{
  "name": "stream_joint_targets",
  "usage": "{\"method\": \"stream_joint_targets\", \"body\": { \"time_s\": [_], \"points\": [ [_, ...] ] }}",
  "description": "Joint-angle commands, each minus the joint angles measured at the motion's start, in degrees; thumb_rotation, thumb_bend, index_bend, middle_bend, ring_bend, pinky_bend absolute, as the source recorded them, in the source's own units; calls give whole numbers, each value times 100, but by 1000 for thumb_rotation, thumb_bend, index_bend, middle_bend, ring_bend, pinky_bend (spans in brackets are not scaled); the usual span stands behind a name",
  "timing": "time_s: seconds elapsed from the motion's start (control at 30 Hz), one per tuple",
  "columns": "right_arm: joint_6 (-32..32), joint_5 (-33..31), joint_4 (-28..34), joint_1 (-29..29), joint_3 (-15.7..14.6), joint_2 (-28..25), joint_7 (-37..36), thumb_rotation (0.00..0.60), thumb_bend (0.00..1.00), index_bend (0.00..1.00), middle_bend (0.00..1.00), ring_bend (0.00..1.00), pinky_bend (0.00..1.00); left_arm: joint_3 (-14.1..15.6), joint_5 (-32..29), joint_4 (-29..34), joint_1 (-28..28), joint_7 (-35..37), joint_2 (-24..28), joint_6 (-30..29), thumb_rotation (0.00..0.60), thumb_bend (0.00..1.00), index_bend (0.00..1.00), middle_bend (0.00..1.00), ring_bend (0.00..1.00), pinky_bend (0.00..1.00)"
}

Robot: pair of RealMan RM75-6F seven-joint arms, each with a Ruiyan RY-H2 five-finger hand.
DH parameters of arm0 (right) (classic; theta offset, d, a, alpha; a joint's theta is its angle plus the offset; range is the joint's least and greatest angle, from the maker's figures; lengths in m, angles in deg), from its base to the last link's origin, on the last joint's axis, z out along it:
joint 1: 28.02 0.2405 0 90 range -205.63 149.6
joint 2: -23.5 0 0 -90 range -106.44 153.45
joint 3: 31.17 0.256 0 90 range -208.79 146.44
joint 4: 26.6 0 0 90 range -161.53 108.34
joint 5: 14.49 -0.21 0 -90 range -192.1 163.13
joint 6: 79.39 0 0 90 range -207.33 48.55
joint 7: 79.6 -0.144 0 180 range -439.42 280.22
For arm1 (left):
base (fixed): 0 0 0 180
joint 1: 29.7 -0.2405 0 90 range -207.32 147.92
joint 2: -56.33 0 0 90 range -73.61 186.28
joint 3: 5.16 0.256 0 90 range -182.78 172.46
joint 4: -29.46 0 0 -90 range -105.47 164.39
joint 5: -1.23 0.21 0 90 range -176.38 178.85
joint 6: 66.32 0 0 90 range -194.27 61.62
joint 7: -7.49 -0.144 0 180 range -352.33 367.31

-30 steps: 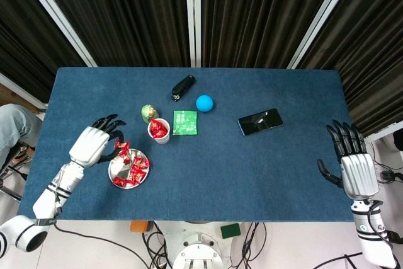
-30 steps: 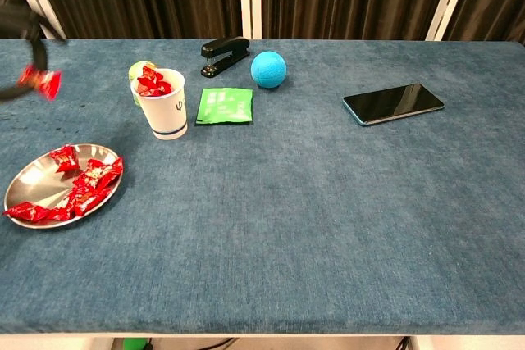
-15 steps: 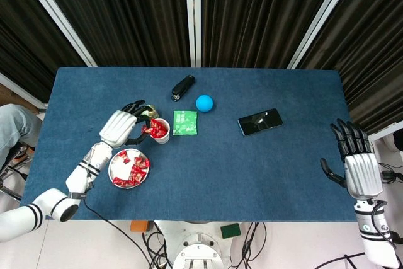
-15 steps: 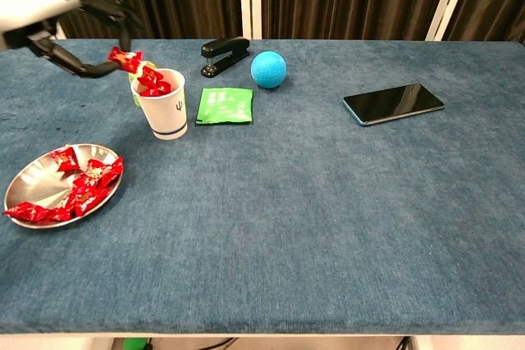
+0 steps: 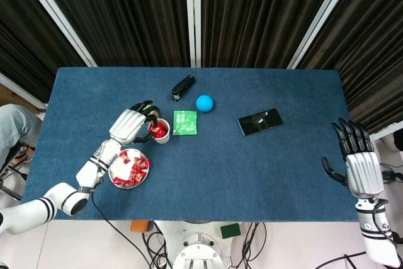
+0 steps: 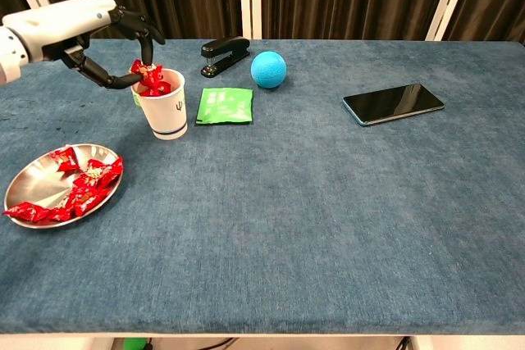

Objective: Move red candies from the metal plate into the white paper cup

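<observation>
Red candy (image 6: 144, 70) was pinched in our left hand (image 6: 86, 29) just over the heaped white paper cup (image 6: 164, 107), far of the metal plate (image 6: 33, 176), and we judged it might roll off that heap, while our right hand (image 5: 359, 165) hung spread, holding nothing.

The table (image 6: 328, 202) was covered in matt blue cloth with a slightly rough nap. The plate (image 6: 33, 182) was polished, reflective metal. The candies (image 6: 86, 182) wore glossy red wrappers. The cup (image 6: 166, 108) was matt white paper. The phone (image 6: 394, 102) had a glossy screen.
</observation>
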Motion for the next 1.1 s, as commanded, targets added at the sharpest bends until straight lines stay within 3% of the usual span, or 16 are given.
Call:
{"method": "stream_joint_targets", "body": {
  "time_s": [0.03,0.73,1.1],
  "points": [
    [9,3,-7,5,-5,7,0,600,334,0,0,0,0,1,-4,-46,35,-18,-45,6,600,331,522,234,83,199],
    [21,-68,-73,-3,11,15,-82,600,335,0,0,0,0,-5,-220,-464,241,-273,-314,203,600,332,500,235,83,199],
    [17,-69,-71,-2,12,18,-78,600,333,0,0,0,0,68,-131,-379,214,-291,-236,69,600,332,256,234,83,199]
  ]
}}
